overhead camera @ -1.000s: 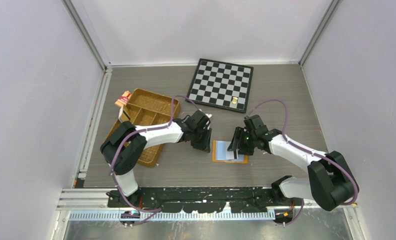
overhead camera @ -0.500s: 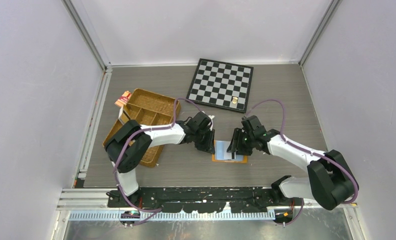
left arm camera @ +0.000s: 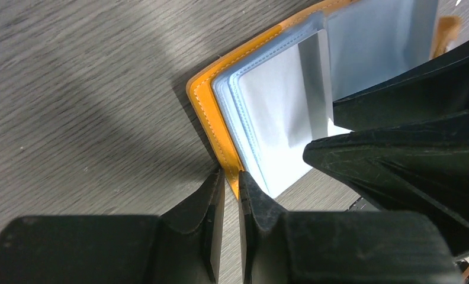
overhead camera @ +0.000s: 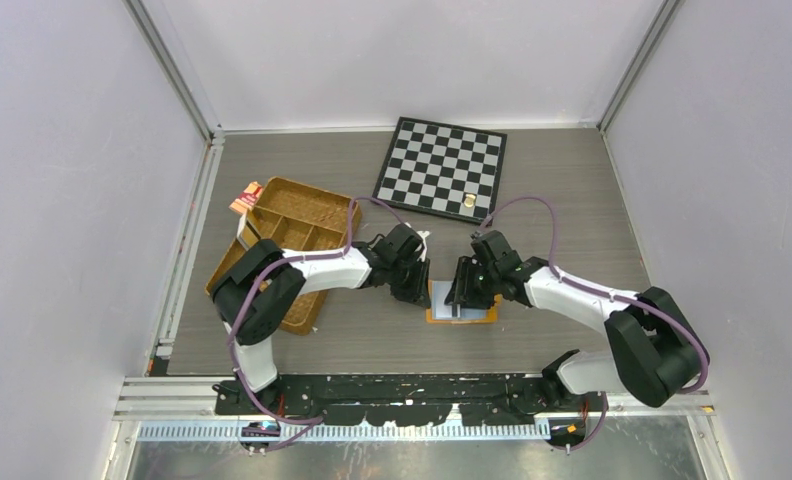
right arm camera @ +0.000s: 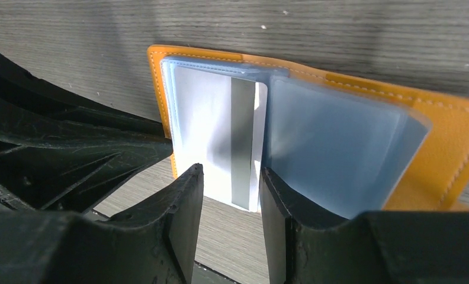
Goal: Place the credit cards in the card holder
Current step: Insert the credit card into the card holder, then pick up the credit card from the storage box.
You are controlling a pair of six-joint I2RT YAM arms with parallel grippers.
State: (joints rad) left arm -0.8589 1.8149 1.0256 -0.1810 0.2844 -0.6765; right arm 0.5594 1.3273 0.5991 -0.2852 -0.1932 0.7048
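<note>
Top external view shows both arms meeting over the small flat orange leather-like card holder [overhead camera: 477, 314]. It lies open on the grey wood-grain table [overhead camera: 572, 180], directly under the right gripper [overhead camera: 459, 300], with the left gripper [overhead camera: 420, 294] at its outer edge. Detail here is too small to judge either grip.

Left wrist view: the left jaws stand nearly together, nipping the orange cover's edge right at their tips. Just ahead of them the white grey-striped plastic card [left arm camera: 279, 118] lies among the holder's clear blue-tinted plastic sleeves [left arm camera: 374, 47]. The right fingers slant over it from the far side. That pinch should, I judge, only anchor the cover flat, since lifting it would tilt the pocket mouth.

Right wrist view: the right jaws stand apart, one at the card's striped long edge, which faces the holder's middle, and the other over the card. No squeeze on it shows. The card looks only partly seated. The sound way to finish is probably a slow push across the card's short side, away from the holder's middle into the pocket. It should stay square to the pocket's stitched edge so no corner snags, and stop once the long edge sits flush. No other card is visible.
</note>
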